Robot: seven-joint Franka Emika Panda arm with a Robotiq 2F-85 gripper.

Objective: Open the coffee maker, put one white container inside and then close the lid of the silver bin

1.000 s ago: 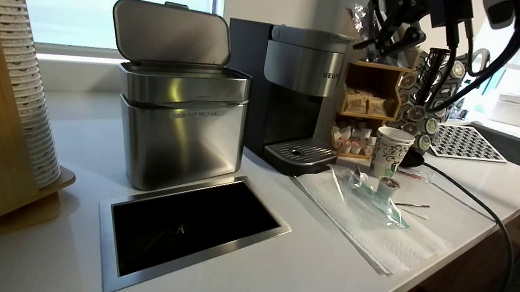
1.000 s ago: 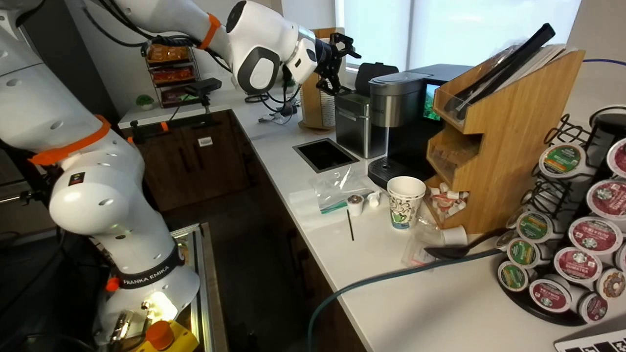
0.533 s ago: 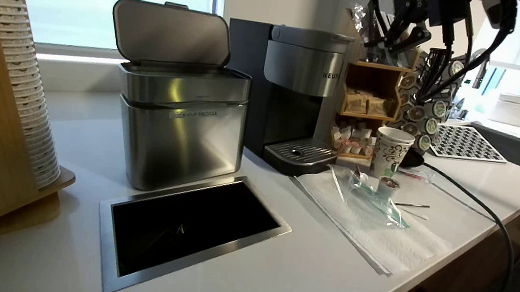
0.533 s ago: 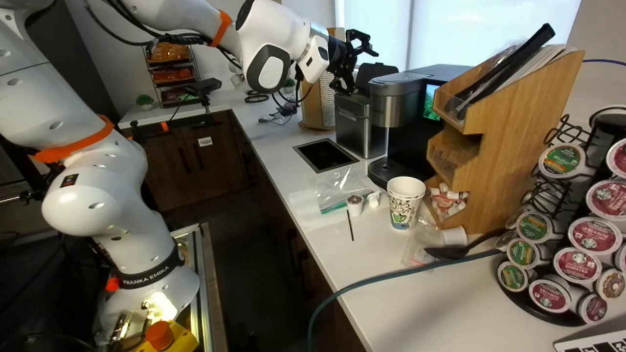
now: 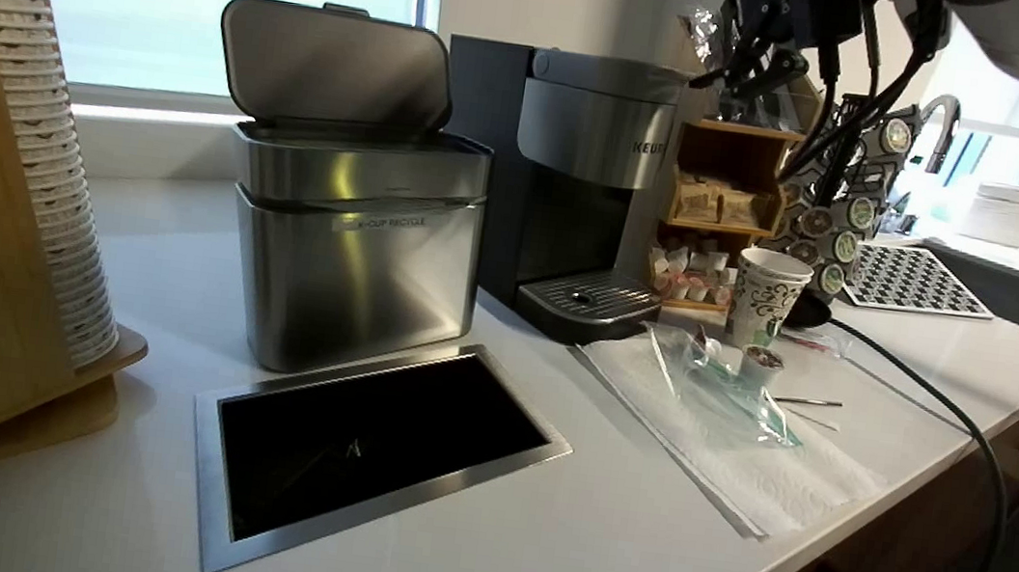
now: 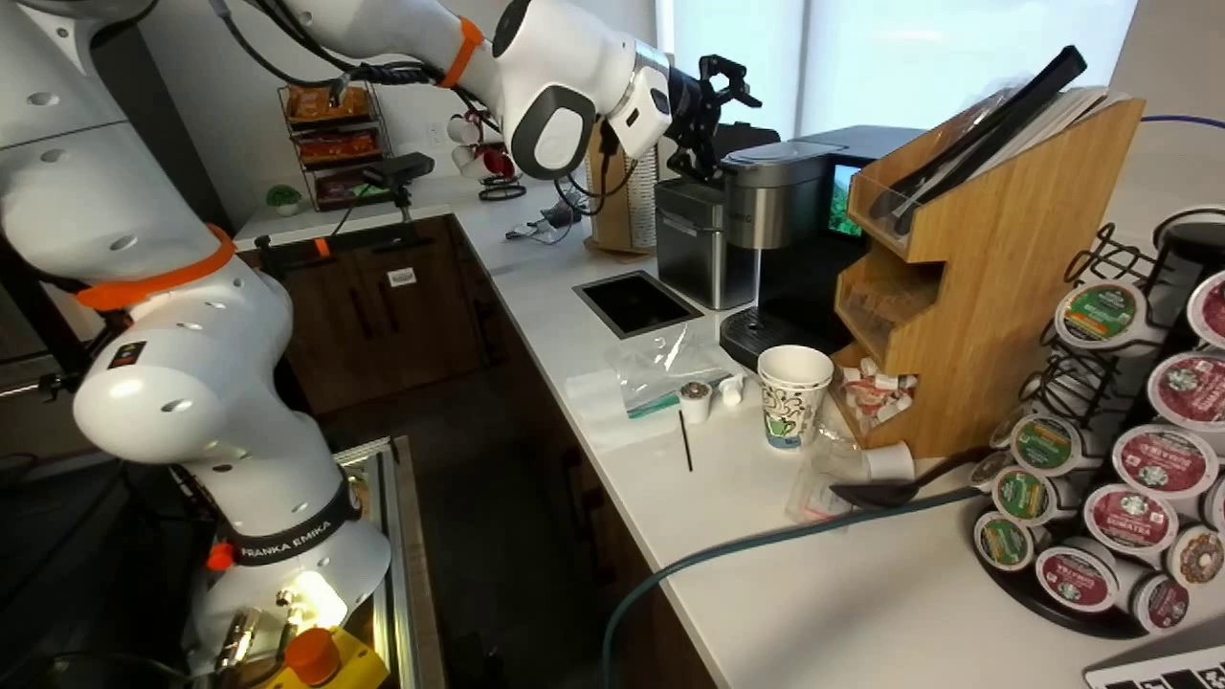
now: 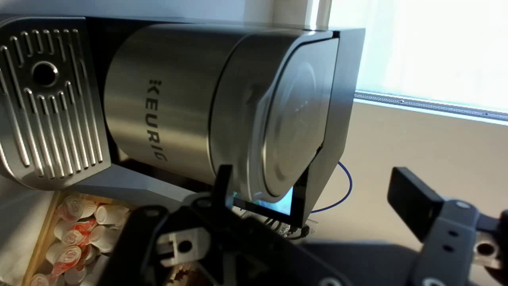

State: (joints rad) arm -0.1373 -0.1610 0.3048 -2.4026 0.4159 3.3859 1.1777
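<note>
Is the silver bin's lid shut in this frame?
No, in an exterior view the lid stands raised at the far edge of the silver bin rather than lying down over its top.

In an exterior view the gripper (image 6: 739, 140) has shifted right, closer to the coffee maker (image 6: 766, 215) (the arm (image 6: 569, 57) thereby uncovering red-and-white mugs (image 6: 496, 165) farther back).

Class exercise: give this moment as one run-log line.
gripper: open, empty, facing coffee maker | coffee maker: top closed | silver bin: lid raised | white pod: outside coffee maker
</note>
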